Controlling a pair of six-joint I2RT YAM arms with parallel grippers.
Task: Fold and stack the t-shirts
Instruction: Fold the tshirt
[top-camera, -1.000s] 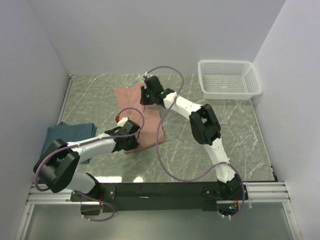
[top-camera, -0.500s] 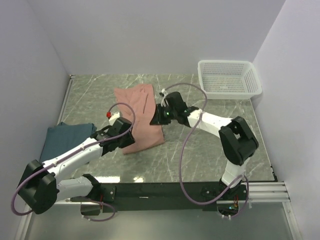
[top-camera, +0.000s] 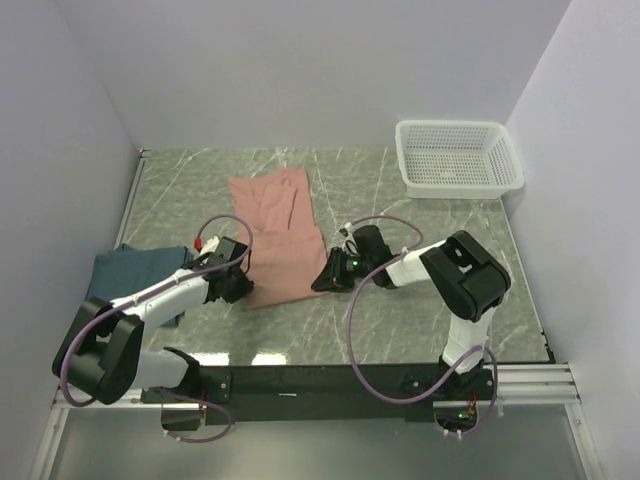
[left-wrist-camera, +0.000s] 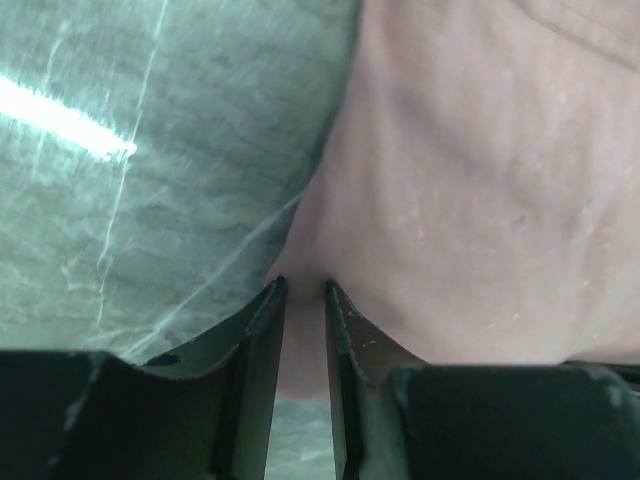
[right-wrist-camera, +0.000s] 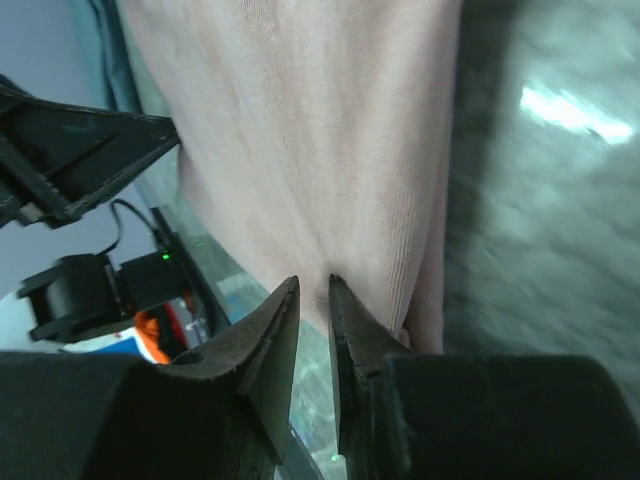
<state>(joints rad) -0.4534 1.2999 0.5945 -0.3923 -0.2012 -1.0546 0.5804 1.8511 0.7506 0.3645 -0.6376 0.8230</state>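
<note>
Both arms have drawn back toward their bases over the last half second, and the right arm's elbow has folded in. They have left the salmon-pink t-shirt (top-camera: 278, 235) in much the same place on the tabletop (top-camera: 400, 310). It still lies flat and long, a folded strip running from the far middle toward the near edge. The white mesh basket (top-camera: 455, 158) sits in the far right corner. The dark teal t-shirt (top-camera: 135, 272) lies folded at the left edge. The left gripper (left-wrist-camera: 304, 300) has its jaws slightly open at the pink shirt's near left corner. The right gripper (right-wrist-camera: 313, 295) pinches its near right edge.
</note>
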